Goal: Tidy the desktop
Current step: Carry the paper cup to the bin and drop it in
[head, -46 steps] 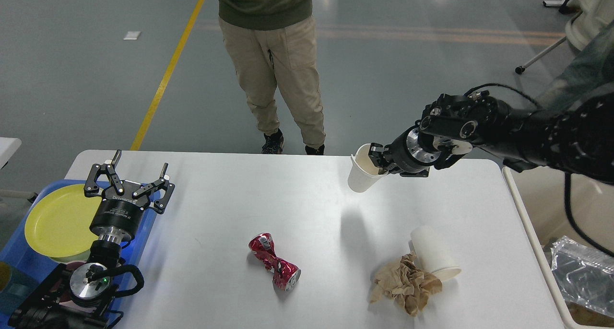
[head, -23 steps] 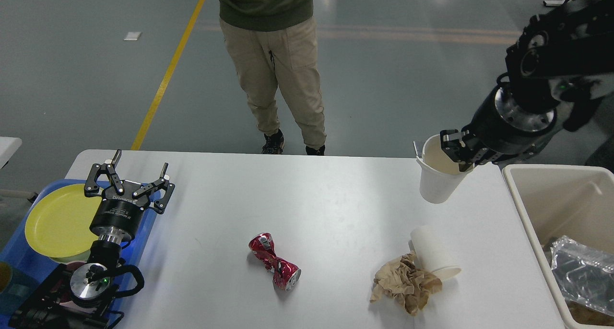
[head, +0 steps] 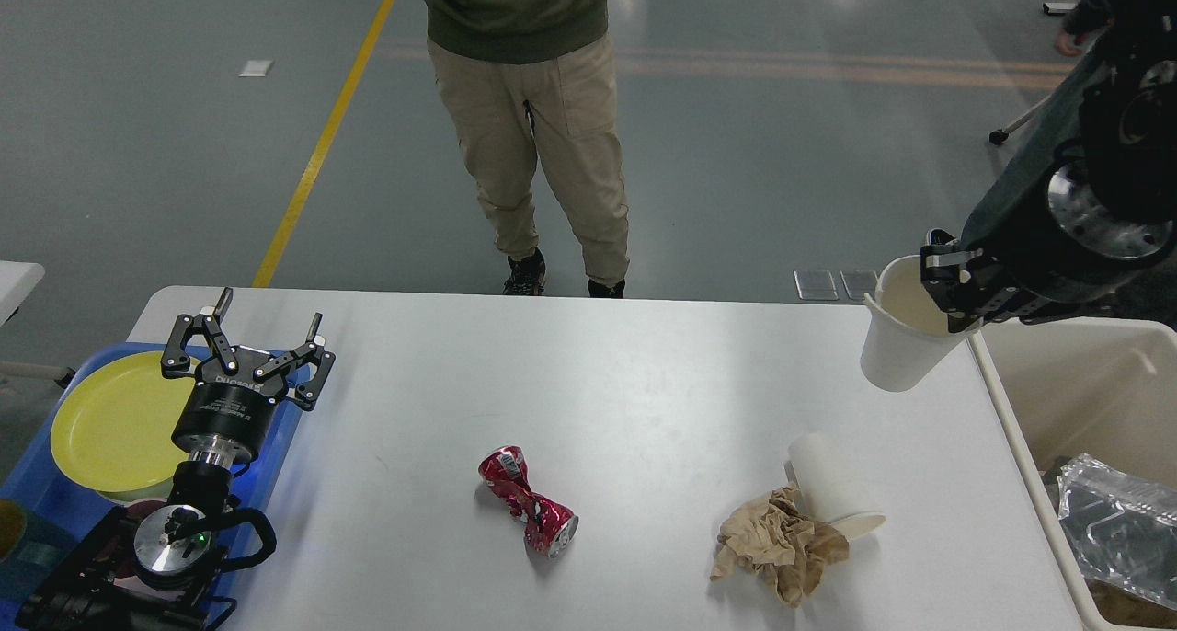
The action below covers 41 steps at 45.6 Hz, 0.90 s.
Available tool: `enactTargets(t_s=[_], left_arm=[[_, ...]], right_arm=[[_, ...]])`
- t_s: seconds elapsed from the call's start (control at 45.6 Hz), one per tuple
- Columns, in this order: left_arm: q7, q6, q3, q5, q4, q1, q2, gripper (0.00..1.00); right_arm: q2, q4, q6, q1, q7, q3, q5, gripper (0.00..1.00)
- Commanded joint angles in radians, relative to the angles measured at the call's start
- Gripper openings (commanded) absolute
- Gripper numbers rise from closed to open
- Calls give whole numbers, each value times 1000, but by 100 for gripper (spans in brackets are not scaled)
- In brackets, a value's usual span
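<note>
The desktop (head: 644, 410) fills the middle of your view, and three pieces of rubbish lie on it: a crushed red can (head: 527, 500) near its front centre, and toward its front right a crumpled brown paper wad (head: 777, 557) touching a tipped white paper cup (head: 832, 491).

Your right gripper (head: 952, 286) pinches the rim of a second white paper cup (head: 897, 327), one finger inside the mouth, the cup hanging upright in the air above the desktop's far right corner. Just off the desktop's right edge stands the beige bin (head: 1085, 401), with crinkled clear plastic (head: 1117, 530) inside.

You appear to be mid-carry with this cup. The next move calls for taking it past the bin's near wall, well over the opening, before you loosen the fingers; release too soon and it may drop back on the desktop.

Your left gripper (head: 248, 332) hovers with its fingers spread wide and empty, at the desktop's left edge, beside the blue tray (head: 46, 511) holding a yellow plate (head: 110, 424). A person (head: 529, 107) stands behind the desktop's far edge.
</note>
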State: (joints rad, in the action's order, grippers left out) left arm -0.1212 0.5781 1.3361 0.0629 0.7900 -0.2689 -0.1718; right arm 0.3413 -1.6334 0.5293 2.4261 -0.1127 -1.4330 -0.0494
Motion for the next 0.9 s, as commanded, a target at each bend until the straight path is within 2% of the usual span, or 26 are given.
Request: enactTargets(t_s=[0.0, 0.175, 0.329, 0.482, 0.702, 0.877], left_arm=[[0, 0, 0, 0, 0, -1, 0, 96], [0, -1, 0, 0, 0, 0, 0, 96], [0, 0, 0, 0, 0, 0, 0, 96], [0, -1, 0, 0, 0, -1, 0, 96], [0, -1, 0, 0, 0, -1, 0, 96], [0, 0, 0, 0, 0, -1, 0, 96]], right_arm=[[123, 93, -2, -90, -9, -40, 60, 0], [330, 292, 3, -269, -10, -33, 135, 0], [432, 487, -3, -465, -9, 5, 155, 0], [504, 677, -58, -767, -9, 167, 155, 0], [486, 1004, -196, -1298, -7, 495, 149, 0], [337, 1259, -241, -1614, -1, 645, 143, 0]])
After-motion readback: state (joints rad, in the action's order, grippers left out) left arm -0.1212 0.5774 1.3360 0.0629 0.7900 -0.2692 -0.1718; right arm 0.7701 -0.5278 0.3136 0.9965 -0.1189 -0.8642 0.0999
